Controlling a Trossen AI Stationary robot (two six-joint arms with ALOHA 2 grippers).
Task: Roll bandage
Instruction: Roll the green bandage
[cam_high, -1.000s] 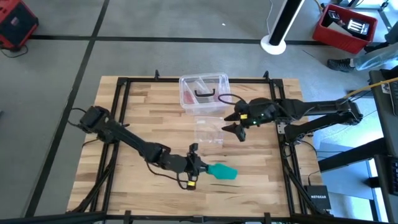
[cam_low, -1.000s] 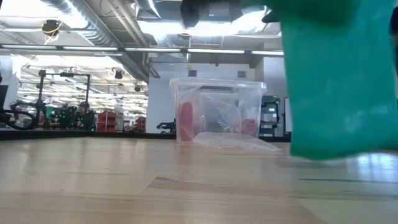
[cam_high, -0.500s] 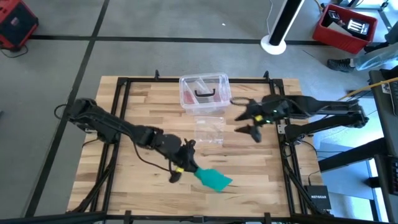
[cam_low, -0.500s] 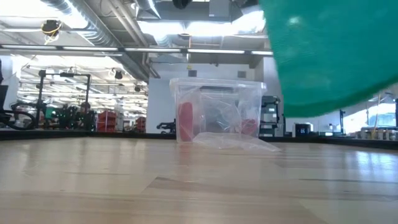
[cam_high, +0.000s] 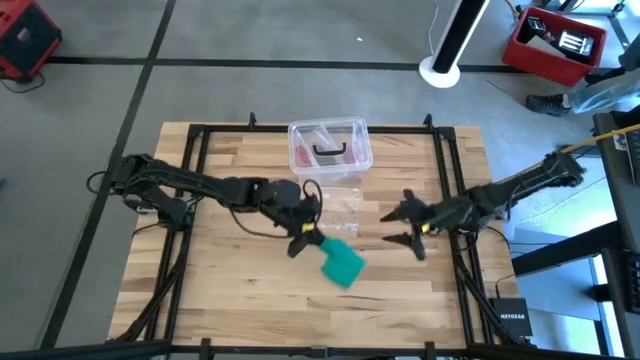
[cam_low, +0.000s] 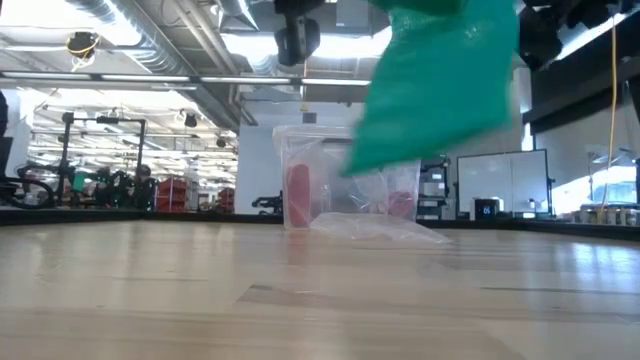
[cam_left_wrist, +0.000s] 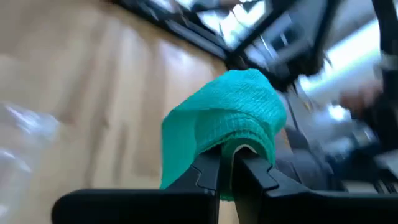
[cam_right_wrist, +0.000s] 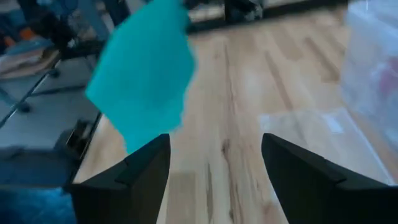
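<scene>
Over the middle of the counter (cam_high: 200, 290), slightly toward its near edge, the left end effector (cam_high: 306, 232) is pinched almost fully closed on one edge of the bandage (cam_high: 342, 263). Left wrist view confirms it: both dark fingers (cam_left_wrist: 205, 177) meet on a fold of the teal fabric, which drapes over and past the tips. Low view shows the bandage hanging clear of the wood, no contact with the surface. Judgement: it is carried in the air so that a free end dangles where the other arm can reach it; a strip lying flat on the boards would be harder to pick up by an edge.

Right end effector (cam_high: 408, 226) sits nearer the counter's right edge, level with the bandage and apart from it, fingers spread wide and holding nothing. Right wrist view shows bare wood between those fingers and the hanging fabric off to the upper left. Judgement: it is being brought up to take the loose end, so the two arms can tension the strip and begin winding. No winding visible yet; the fabric reads as a loose, partly folded sheet, not a compact roll.

Clear plastic box (cam_high: 329, 148) with pinkish contents stands at the middle of the counter's far edge, and its lid or a clear sheet (cam_high: 340, 207) lies flat just in front of it. Neither is touched by an arm.

Risk noted: soft fabric may swing or slip from a thin edge grip.
</scene>
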